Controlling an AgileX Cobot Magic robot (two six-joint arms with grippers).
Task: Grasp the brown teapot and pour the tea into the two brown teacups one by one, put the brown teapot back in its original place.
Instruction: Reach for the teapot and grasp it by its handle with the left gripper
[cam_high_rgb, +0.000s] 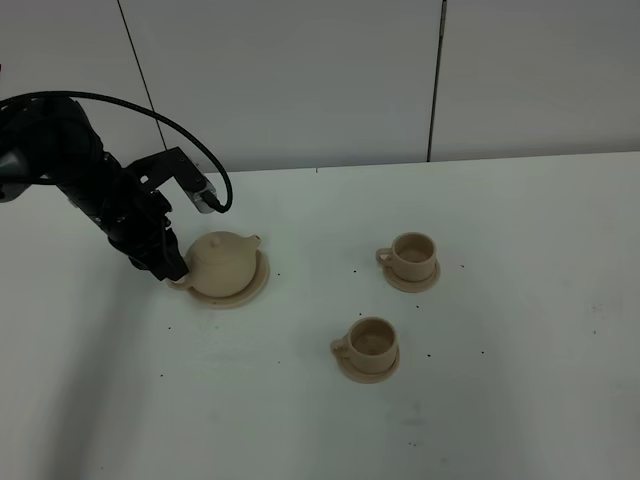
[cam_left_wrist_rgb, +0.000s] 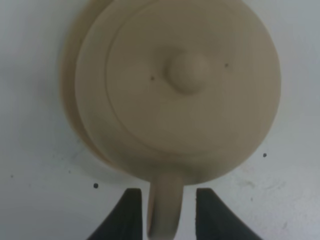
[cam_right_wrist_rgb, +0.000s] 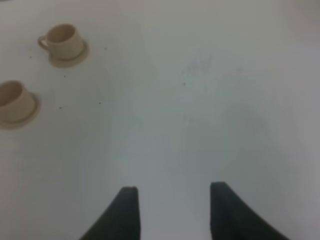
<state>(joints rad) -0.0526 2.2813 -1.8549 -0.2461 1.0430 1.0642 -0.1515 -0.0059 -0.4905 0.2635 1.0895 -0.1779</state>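
The brown teapot (cam_high_rgb: 222, 262) sits with its lid on, upright on its wide saucer (cam_high_rgb: 259, 284) at the left of the table. My left gripper (cam_high_rgb: 172, 262) is low to the left of it. In the left wrist view the two dark fingers (cam_left_wrist_rgb: 131, 212) straddle the loop handle (cam_left_wrist_rgb: 165, 210) with a thin gap on each side, so the gripper is open. The two brown teacups (cam_high_rgb: 413, 256) (cam_high_rgb: 371, 341) stand on their small saucers to the right. My right gripper (cam_right_wrist_rgb: 172, 192) hangs open over bare table, with both cups (cam_right_wrist_rgb: 64, 40) (cam_right_wrist_rgb: 14, 100) far from it.
The white table (cam_high_rgb: 520, 400) has small dark specks on it. A pale wall runs behind its far edge. The left arm's black cable loops above the teapot.
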